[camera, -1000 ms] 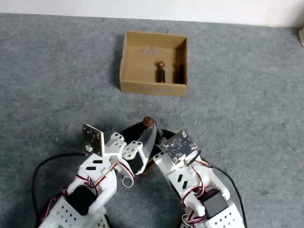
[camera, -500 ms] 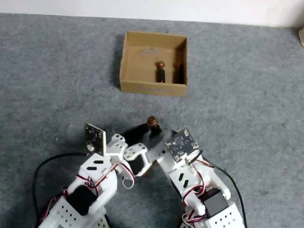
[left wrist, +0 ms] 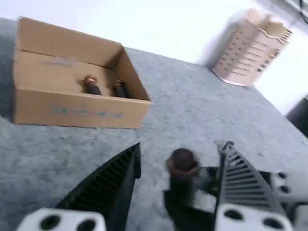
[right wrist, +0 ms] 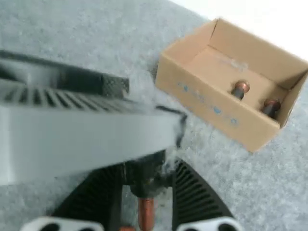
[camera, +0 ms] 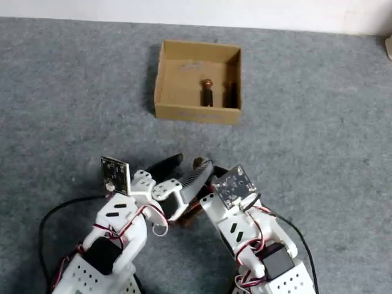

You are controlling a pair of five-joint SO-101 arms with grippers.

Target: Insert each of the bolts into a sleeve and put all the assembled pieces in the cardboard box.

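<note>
The left gripper stands partly open, its black finger and its grey ribbed finger set either side of a bolt, with a gap showing on each side. The bolt has a rounded, brown-copper head that pokes up out of a dark sleeve, roughly level with the open fingertips.

Beyond those fingertips, well apart across the grey table, sits the cardboard box, shallow and open at the top. Its near wall carries a faint line of blue print, too blurred to read. Two assembled pieces lie inside it, side by side. The left one shows a copper head on a dark sleeve, and the right one lies just beside it, close to the box's wall.

The right gripper is closed on the sleeve, its ribbed black fingers pressing on both sides. The bolt's copper shank shows from the sleeve's other end, back between the fingers. The left gripper's grey finger passes close over these fingertips.
</note>
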